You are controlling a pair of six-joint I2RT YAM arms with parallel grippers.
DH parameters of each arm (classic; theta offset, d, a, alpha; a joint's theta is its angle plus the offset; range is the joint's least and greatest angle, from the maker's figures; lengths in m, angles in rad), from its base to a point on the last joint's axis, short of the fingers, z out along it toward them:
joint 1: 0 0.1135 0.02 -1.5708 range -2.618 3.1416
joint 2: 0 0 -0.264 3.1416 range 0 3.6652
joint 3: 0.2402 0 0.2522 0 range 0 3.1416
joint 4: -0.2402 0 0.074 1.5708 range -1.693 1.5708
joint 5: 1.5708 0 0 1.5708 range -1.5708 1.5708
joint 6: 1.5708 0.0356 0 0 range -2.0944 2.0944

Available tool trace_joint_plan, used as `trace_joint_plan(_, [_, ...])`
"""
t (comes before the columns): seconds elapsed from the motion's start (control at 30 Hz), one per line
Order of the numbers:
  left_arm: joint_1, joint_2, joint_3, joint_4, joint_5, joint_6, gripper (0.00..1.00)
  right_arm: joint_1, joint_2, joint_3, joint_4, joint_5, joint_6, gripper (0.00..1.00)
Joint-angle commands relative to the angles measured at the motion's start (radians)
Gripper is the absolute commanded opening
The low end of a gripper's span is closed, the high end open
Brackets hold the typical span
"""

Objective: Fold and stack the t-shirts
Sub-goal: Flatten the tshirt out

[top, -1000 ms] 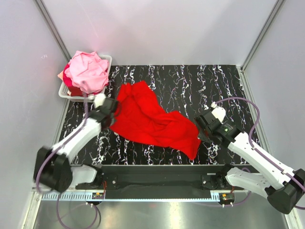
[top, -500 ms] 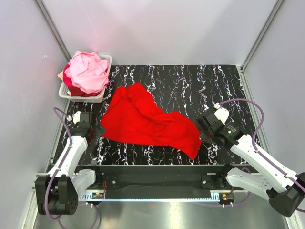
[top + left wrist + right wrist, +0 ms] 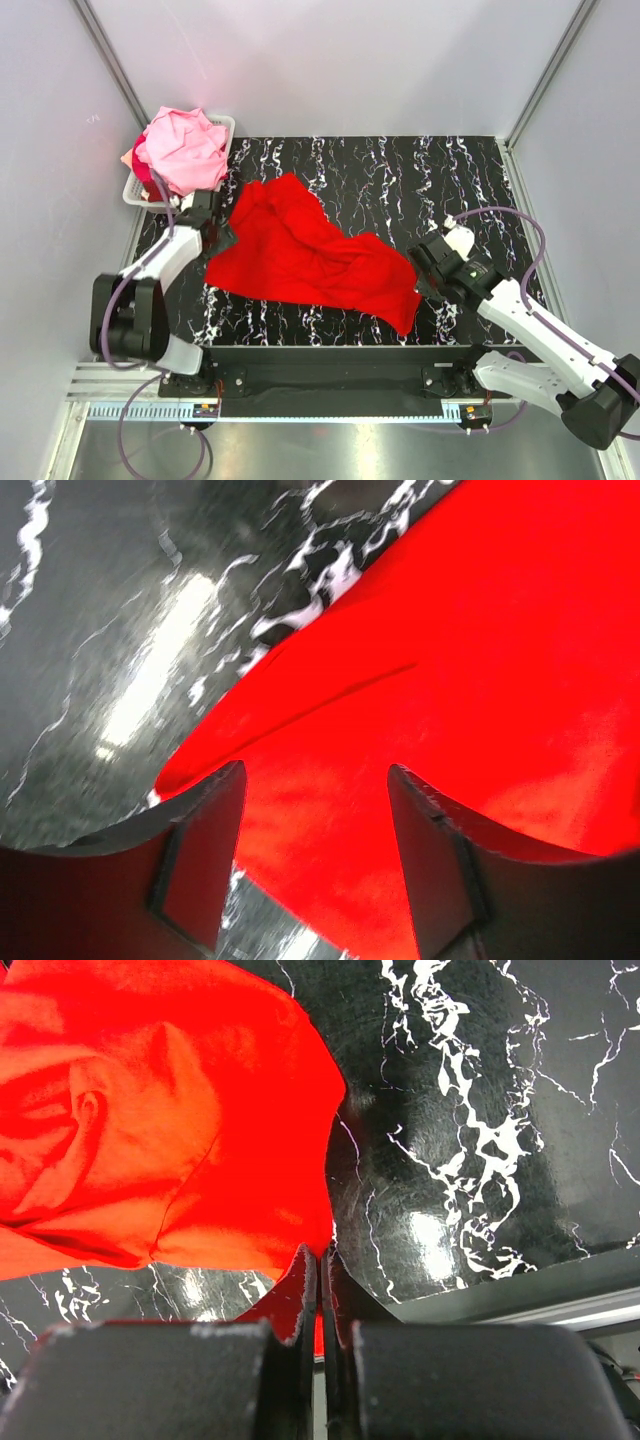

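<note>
— Starting at the far left, what is there?

— A white basket [image 3: 135, 192] at the far-left corner of the table [image 3: 430, 170], heaped with crumpled pink t-shirts [image 3: 185, 150]. Nothing folded that I can see.

— And the left gripper [image 3: 315, 780]?

— Just on the near side of the basket, at the left edge of the red t-shirt [image 3: 310, 255]. Its fingers stand wide apart, with red cloth showing between and below them, and they grip nothing. The wrist view is blurred, so I cannot tell whether they touch the cloth.

— The shirt itself?

— It lies crumpled across the middle of the table, running from far left to near right. I judge it to be thin, soft cotton: light, limp, no stiffness. It should sag and bunch wherever it is unsupported.

— Then where to take it?

— At the edges, two corners at once, so it hangs flat. A pinch in the middle would only gather a lump.

— The right side?

— The right gripper [image 3: 320, 1260] sits at the shirt's near-right corner, fingers closed tight on a sliver of red hem. It's a sound place to hold, though the bite is thin, and a sharp tug might slip it free.
</note>
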Motion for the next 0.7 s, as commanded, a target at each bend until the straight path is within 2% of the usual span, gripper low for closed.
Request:
trace_joint_plan(0.0, [-0.010,0.080,0.083,0.042,0.002,0.027,0.61,-0.008,0.000,0.001,0.039,0.031,-0.016,0.00])
trace_joint_plan(0.37, [-0.091,0.264,0.177,0.043,-0.073,0.021,0.61,-0.008,0.014,-0.027,0.065,0.022,-0.034,0.00])
trace_joint_plan(0.6, [-0.107,0.307,0.179,0.056,-0.093,0.018,0.60,-0.008,0.019,-0.033,0.077,0.013,-0.043,0.00])
trace_joint_plan(0.67, [-0.110,0.323,0.188,0.048,-0.095,0.021,0.55,-0.009,0.020,-0.031,0.077,0.013,-0.048,0.00])
